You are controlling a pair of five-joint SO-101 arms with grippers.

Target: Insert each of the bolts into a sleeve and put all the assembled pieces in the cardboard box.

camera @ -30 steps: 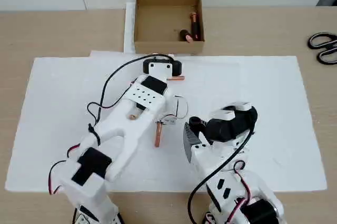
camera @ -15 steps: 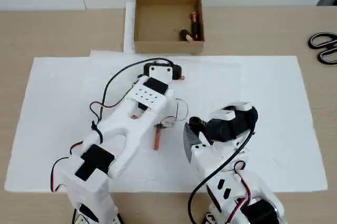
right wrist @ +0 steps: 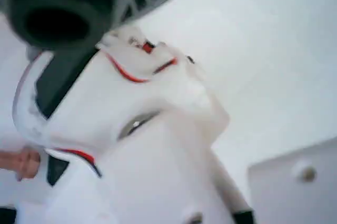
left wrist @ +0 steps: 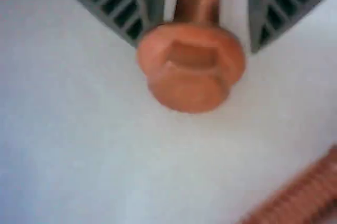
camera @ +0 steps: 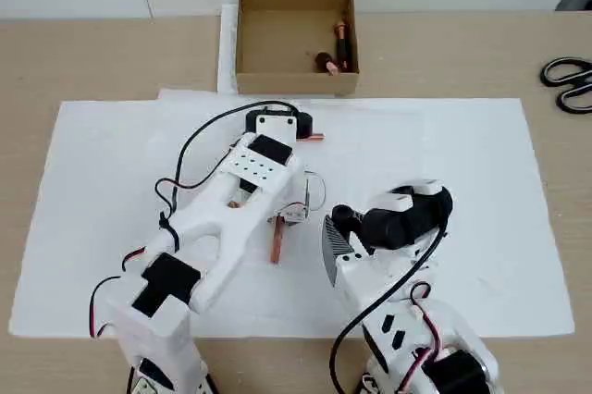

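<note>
My left gripper [left wrist: 200, 3] is shut on a copper bolt [left wrist: 190, 69], whose flanged head with a hex socket faces the camera just above the white paper. In the high view this gripper [camera: 277, 130] sits near the paper's far edge, in front of the cardboard box [camera: 248, 43]. A second copper bolt [camera: 312, 137] pokes out beside it, and a third [camera: 277, 241] lies mid-paper next to the arm. My right gripper [camera: 335, 227] is shut on a dark sleeve [right wrist: 52, 21], held close to the left arm [right wrist: 147, 129]. Assembled pieces [camera: 335, 52] lie in the box's right corner.
A large white paper sheet [camera: 481, 190] covers the table's middle. Scissors [camera: 566, 80] lie on the bare wood at the far right. The two arms stand close together near the paper's centre.
The left arm's wrist swung slightly toward the right and came back, staying low by the far edge of the paper. The right arm kept still with the sleeve.
</note>
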